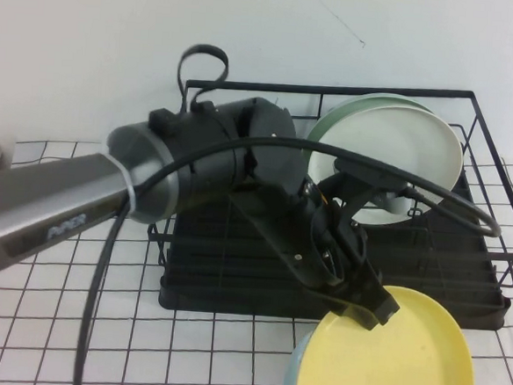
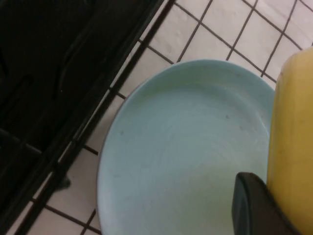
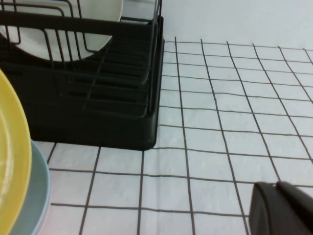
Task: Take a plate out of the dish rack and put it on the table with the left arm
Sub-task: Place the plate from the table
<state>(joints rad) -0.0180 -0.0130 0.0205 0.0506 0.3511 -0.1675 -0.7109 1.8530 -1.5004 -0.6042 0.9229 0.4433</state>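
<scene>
The left end effector (image 1: 373,308) sits in the lower right of the high view, clamped on the far-left rim of the yellow plate (image 1: 394,361). The plate is already out of the dish rack (image 1: 329,286) and hangs just in front of the rack's front edge, directly over a light blue plate (image 2: 181,152) that lies flat on the tabletop (image 1: 80,321). In the left wrist view the yellow rim fills the right edge with one dark finger (image 2: 257,208) against it, and the blue plate spreads underneath.

What could go wrong, as I judge it: the yellow plate may be let go onto the blue plate instead of bare cloth, since the two overlap almost fully from above. A pinch on only a thin rim could also let the plate pivot or slip, and smooth plastic on smooth plastic may slide once released. The arm's cables (image 1: 398,180) loop close to the cream-white plate (image 1: 392,149) standing in the rack, so a wide swing could snag it.

The yellow plate lies nearly face-up, tilted a little; in the right wrist view its edge rises clear above the blue one. Being round, it has no long axis; its flat face points roughly up.

The right end effector (image 3: 281,208) shows only as a dark shape in the lower right of its own view, near bare tabletop; I cannot tell its state.
</scene>
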